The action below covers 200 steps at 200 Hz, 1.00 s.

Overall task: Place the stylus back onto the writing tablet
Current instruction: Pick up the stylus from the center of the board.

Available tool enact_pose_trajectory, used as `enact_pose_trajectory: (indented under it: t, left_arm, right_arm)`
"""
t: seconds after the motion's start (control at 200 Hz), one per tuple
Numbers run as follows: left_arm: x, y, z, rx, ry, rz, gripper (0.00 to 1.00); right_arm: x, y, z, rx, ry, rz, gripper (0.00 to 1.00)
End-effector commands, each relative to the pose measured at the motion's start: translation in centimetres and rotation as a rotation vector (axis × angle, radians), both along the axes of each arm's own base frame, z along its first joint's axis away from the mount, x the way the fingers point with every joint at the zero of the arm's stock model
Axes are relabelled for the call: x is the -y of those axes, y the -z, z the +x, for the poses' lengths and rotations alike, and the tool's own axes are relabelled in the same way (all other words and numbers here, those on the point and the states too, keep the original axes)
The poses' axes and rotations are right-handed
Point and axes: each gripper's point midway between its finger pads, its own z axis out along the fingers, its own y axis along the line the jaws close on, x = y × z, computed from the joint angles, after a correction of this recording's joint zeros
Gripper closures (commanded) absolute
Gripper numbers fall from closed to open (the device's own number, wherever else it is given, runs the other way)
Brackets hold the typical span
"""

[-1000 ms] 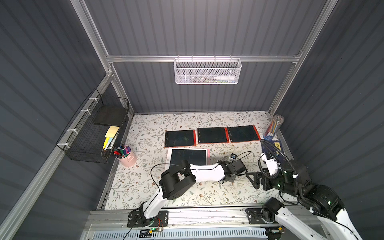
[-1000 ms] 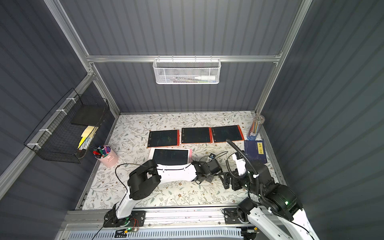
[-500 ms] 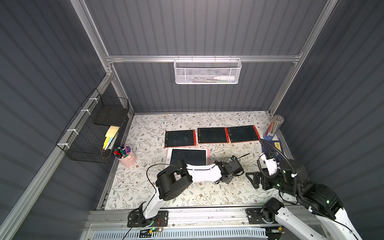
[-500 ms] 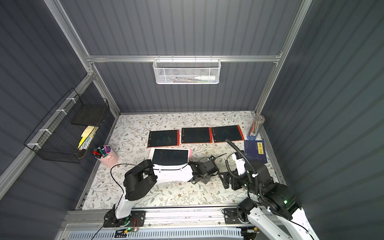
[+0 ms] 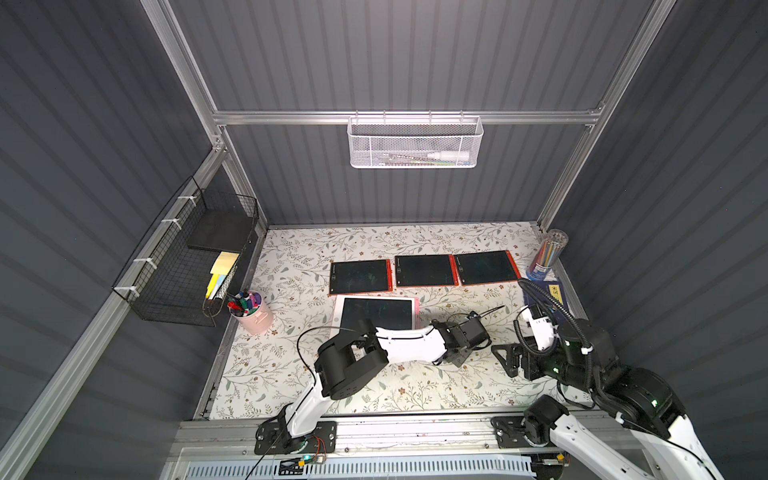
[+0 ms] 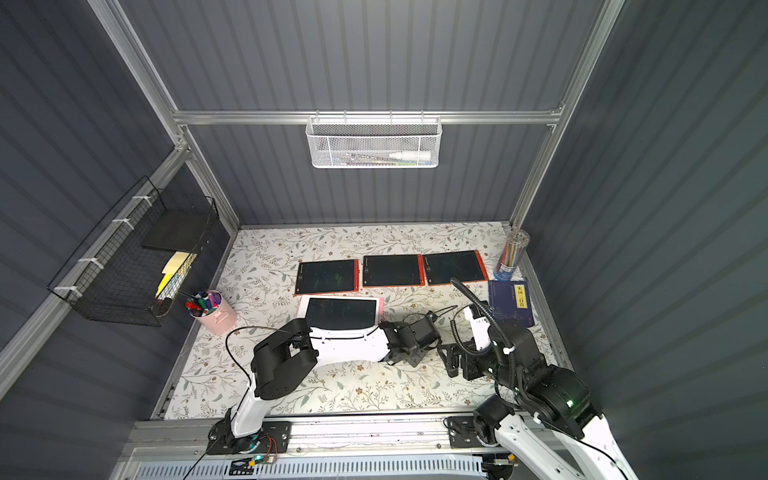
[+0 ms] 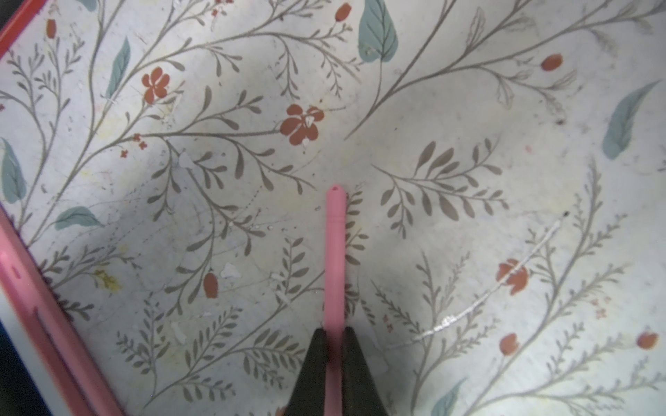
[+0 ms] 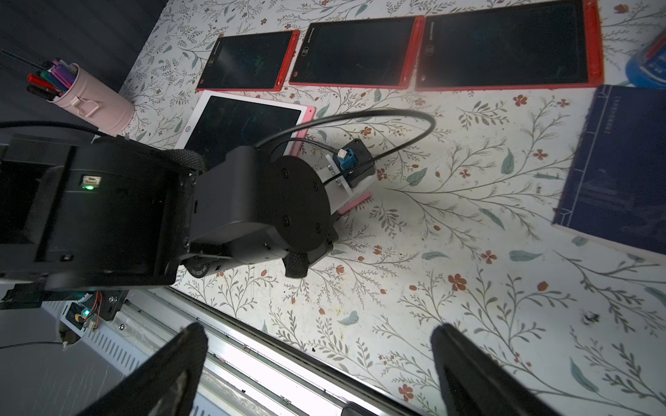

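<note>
Stylus clamped at one end in left gripper, low at table beside pink tablet; right gripper spread wide, idle; risk: thin stylus pivots in end-grip, misses tablet edge.

There are three red-framed tablets and one pink-framed tablet, four in all; one pink stylus; one pink cup of markers, too bunched to count for sure; one pencil tube; one blue book; two wire baskets, one black basket, one white basket.
</note>
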Motion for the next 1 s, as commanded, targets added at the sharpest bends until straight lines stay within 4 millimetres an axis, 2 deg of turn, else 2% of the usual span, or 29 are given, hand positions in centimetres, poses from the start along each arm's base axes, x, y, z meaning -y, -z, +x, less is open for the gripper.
enact_pose_trajectory:
  t: [0.0, 0.21, 0.405, 0.996]
  left_arm:
    - [-1.7, 2.3, -0.3, -0.083, 0.011, 0.054, 0.91]
    - [-1.4, -0.5, 1.4, -0.089, -0.009, -0.037, 0.92]
    - [-1.9, -0.7, 2.1, -0.089, -0.022, -0.048, 0.93]
    - [-2.0, -3.0, 3.8, -0.101, -0.062, -0.135, 0.93]
  right_arm:
    - [0.2, 0.1, 0.1, 0.005, 0.011, -0.005, 0.01]
    - [0.2, 0.2, 0.2, 0.001, 0.015, -0.008, 0.01]
    - [0.3, 0.3, 0.2, 0.0, 0.02, -0.009, 0.01]
    - [0.4, 0.3, 0.3, 0.0, 0.028, -0.014, 0.01]
